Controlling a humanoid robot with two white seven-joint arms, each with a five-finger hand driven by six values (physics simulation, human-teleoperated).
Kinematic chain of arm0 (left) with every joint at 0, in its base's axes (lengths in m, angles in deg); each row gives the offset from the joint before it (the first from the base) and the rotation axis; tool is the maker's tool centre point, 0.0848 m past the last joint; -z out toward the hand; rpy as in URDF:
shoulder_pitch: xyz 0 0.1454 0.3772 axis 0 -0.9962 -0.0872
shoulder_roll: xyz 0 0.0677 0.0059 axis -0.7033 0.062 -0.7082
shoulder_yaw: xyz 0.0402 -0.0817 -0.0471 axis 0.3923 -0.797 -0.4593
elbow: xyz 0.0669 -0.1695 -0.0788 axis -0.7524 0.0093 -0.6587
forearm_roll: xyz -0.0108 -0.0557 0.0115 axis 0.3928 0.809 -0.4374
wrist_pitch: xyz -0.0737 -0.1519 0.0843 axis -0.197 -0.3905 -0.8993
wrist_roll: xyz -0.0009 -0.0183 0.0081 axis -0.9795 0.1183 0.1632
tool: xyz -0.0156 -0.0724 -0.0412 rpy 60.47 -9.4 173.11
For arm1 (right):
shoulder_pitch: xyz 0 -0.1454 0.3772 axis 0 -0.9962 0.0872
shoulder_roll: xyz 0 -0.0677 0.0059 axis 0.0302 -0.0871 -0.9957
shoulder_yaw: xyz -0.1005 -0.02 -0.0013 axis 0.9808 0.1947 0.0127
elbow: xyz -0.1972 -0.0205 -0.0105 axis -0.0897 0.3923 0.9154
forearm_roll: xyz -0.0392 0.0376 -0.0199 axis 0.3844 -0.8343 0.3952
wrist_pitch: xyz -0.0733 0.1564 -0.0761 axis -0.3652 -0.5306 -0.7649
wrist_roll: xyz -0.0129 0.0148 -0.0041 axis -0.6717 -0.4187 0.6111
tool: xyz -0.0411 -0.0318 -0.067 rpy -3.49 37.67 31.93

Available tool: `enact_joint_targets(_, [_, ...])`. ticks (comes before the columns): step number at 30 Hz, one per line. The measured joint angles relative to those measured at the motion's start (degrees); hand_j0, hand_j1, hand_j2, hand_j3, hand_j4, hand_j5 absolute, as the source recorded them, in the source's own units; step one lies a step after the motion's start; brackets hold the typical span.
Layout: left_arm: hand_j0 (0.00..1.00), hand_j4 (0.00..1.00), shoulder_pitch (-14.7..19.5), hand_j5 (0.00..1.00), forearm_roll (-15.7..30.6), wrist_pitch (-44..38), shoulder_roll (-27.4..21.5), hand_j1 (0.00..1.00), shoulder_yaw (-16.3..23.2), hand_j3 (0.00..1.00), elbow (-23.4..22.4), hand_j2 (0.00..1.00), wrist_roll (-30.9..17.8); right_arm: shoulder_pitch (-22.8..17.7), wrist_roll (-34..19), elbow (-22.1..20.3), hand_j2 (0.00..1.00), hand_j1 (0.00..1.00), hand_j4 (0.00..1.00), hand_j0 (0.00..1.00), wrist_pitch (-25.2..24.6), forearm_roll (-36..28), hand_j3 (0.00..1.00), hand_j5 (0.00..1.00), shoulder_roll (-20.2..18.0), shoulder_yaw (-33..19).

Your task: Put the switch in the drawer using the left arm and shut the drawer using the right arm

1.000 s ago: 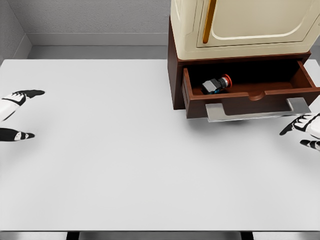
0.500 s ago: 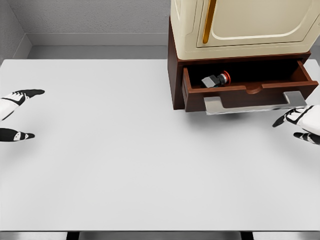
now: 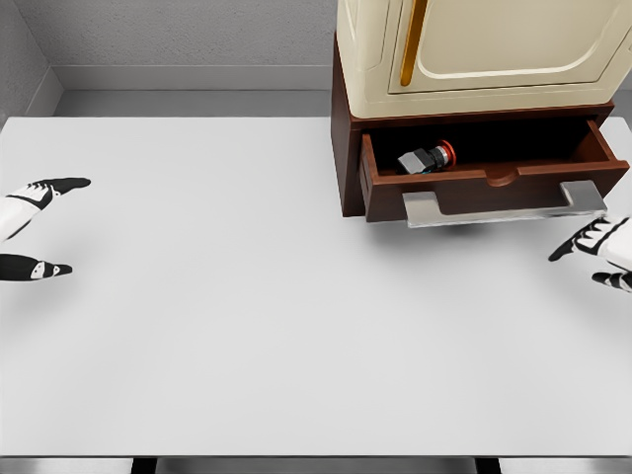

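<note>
Okay, I see the switch (image 3: 428, 158) lying inside the drawer (image 3: 494, 188) at upper right, so my first half looks done. The drawer stands partly open; closing remains. My right hand (image 3: 598, 255), fingers spread and empty, sits just below its handle (image 3: 504, 208). My left hand (image 3: 28, 225) idles open at far left. White desk (image 3: 247, 316), grey wall (image 3: 178, 35) behind.

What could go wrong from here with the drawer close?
1. The drawer is only partly shut, and the right robot hand sits off the handle's right end; an off-centre push might skew or jam it.
2. The switch lies loose inside and could roll on a hard push.
</note>
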Motion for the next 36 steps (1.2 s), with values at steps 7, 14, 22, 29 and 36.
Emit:
enact_joint_targets(7, [1.00,1.00,0.09,1.00,-0.08,0.00,0.34,1.00,0.00,1.00,-0.08,1.00,0.00,-0.88,0.05,-4.21,0.73,0.73,0.73,0.73,0.00,0.07,0.73,0.73,-1.42,-0.16])
enact_joint_targets(14, [1.00,1.00,0.00,1.00,-0.09,0.00,0.39,1.00,-0.01,1.00,-0.07,1.00,0.00,-0.88,-0.36,-7.33,0.72,0.72,0.72,0.72,0.04,0.55,0.72,0.72,-1.17,-1.66])
enact_joint_targets(22, [1.00,1.00,0.09,1.00,-0.17,0.02,0.44,1.00,0.14,1.00,-0.28,1.00,0.00,1.04,-2.16,-6.40,0.69,0.69,0.69,0.69,0.72,1.54,0.69,0.69,1.23,-1.98])
enact_joint_targets(29, [1.00,1.00,0.09,1.00,-0.18,0.03,0.47,1.00,0.13,1.00,-0.34,1.00,-0.01,3.52,-2.30,-3.95,0.70,0.70,0.70,0.70,0.93,3.06,0.70,0.70,3.63,-1.48])
enact_joint_targets(36, [1.00,1.00,0.00,1.00,-0.13,0.02,0.47,1.00,0.03,1.00,-0.31,1.00,0.00,6.15,-1.61,-2.61,0.71,0.71,0.71,0.71,0.76,3.84,0.71,0.71,4.61,0.02])
